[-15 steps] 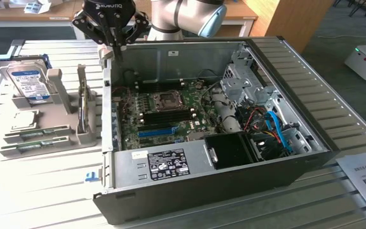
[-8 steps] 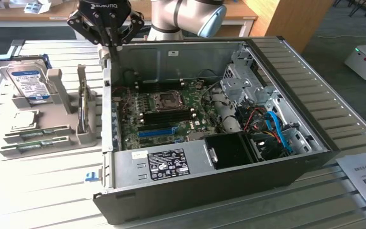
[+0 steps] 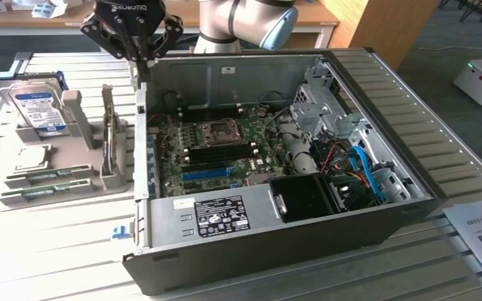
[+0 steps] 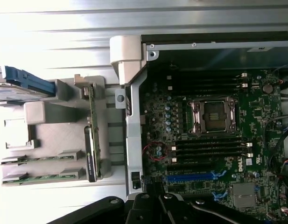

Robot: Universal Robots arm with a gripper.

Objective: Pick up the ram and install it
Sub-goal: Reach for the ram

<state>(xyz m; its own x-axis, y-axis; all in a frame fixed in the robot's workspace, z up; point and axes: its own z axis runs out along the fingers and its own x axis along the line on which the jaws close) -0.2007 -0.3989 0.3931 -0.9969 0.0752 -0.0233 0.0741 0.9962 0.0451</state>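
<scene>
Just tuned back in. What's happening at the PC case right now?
The arm's gripper hangs above the wall of the open computer case that faces the grey holder. Green ram sticks lie in that holder, beside the hard drive. The memory slots by the CPU socket look unfilled, so no ram seems to be installed yet.

One open computer case (image 3: pixel 350 232) is counted on the table (image 3: pixel 57 251), with one motherboard (image 3: pixel 224 150), one processor socket (image 3: pixel 221 130) and one blue slot (image 3: pixel 206 172) inside. At its nine o'clock, one hard drive (image 3: pixel 40 106), two flat ram sticks (image 3: pixel 44 177) and one green board on edge (image 4: pixel 93 112) are carried by one gray holder (image 3: pixel 73 103). No tool is seen.
</scene>
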